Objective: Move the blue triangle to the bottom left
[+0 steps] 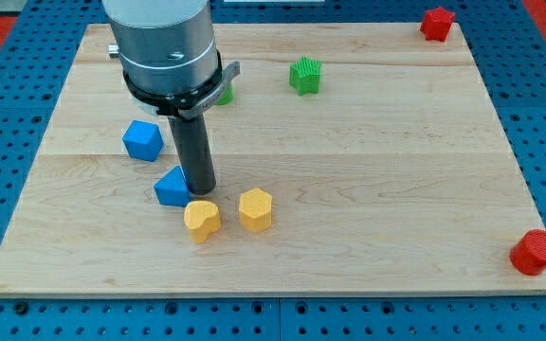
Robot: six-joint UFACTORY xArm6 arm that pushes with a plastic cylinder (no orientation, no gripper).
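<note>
The blue triangle lies on the wooden board left of centre, toward the view's bottom. My tip stands right against the triangle's right side, touching or nearly touching it. A blue cube sits up and to the left of the triangle. A yellow heart-shaped block lies just below my tip, and a yellow hexagon lies to its right.
A green star-shaped block sits near the top centre. Another green block is mostly hidden behind the arm. A red star block is at the top right corner and a red cylinder at the bottom right edge.
</note>
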